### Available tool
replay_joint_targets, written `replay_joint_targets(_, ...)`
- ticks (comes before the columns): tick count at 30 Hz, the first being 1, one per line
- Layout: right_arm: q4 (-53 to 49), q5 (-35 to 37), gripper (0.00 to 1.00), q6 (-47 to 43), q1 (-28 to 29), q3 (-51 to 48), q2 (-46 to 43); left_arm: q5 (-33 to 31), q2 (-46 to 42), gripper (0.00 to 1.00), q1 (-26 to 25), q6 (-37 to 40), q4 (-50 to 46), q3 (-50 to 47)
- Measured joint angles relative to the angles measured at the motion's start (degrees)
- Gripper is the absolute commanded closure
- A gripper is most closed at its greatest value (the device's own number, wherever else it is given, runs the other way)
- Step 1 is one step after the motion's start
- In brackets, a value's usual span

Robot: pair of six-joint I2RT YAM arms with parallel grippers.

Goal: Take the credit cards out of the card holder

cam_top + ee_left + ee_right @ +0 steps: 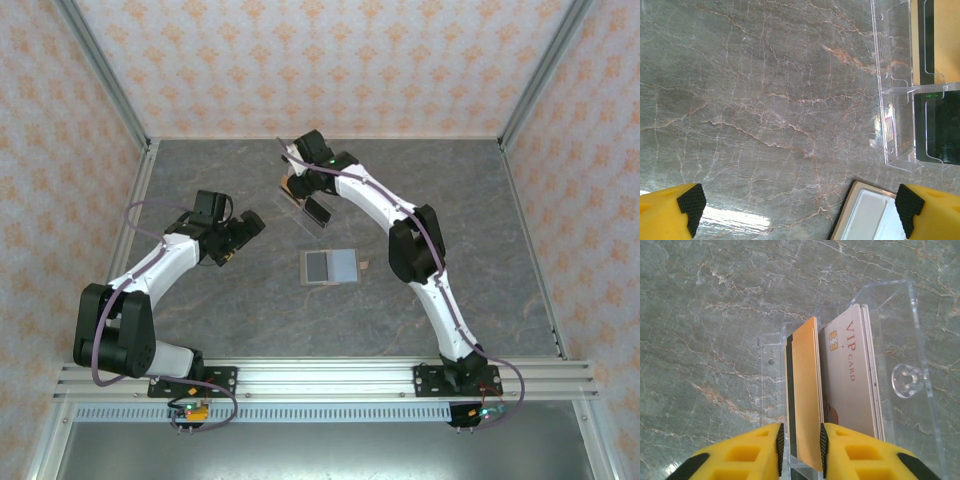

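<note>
No removed credit cards are in view: a tan-framed tray with a grey and a pale blue panel lies flat on the table (260,310), near the card holder (910,330) but apart from it. The job is not finished. In the right wrist view the holder has at least two loaded slots. One holds a tan card (807,390) standing on edge with a dark stripe along its left side. The slot just beside it holds a pale VIP card (847,375) with more pale edges packed behind; how many cannot be counted from this angle.

The right gripper (801,445) is down over the holder, its two black pads on either side of the tan card but not pinching it; the card is not yet lifted out of its slot.

The holder sits toward the far middle of the table. The left wrist view shows its clear plastic with a tan rectangle and a black one.

The left gripper (799,205) hovers over bare table with its fingers spread wide and nothing between them; one corner of a tan-framed tray with pale panels lies beneath its right finger.

Judgement: the tan card and the pale stack are left to extract.
</note>
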Motion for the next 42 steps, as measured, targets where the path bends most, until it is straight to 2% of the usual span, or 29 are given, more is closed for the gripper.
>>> replay_joint_targets(4, 0.13, -1.11, 0.53, 4.11, 0.02, -2.99, -2.29, 0.13, 0.0, 0.0, 0.0, 0.0, -0.02, 0.0)
replay_joint_targets(9, 2.21, -1.73, 0.43, 11.06, 0.87, -17.0, -14.19, 0.57, 0.0, 0.0, 0.0, 0.2, 0.0, 0.0)
replay_joint_targets(14, 3.93, 1.22, 0.39, 18.82, 3.45, -29.92, -28.06, 0.98, 0.02, 0.0, 0.0, 0.44, 0.02, -0.28)
replay_joint_targets(19, 4.11, 6.86, 0.39, 26.88, 7.37, -39.8, -35.67, 1.44, 1.11, 0.0, 0.0, 0.44, 0.07, -0.31)
replay_joint_targets(27, 2.91, 7.06, 0.43, 37.53, 7.96, -50.05, -35.5, 2.49, 1.64, 0.0, 0.0, 0.44, 0.17, -0.31)
replay_joint_targets(42, -0.46, 5.97, 0.49, 41.55, 7.96, -48.89, -25.22, 2.89, 2.05, 0.0, -0.35, 0.42, 0.48, -0.31)
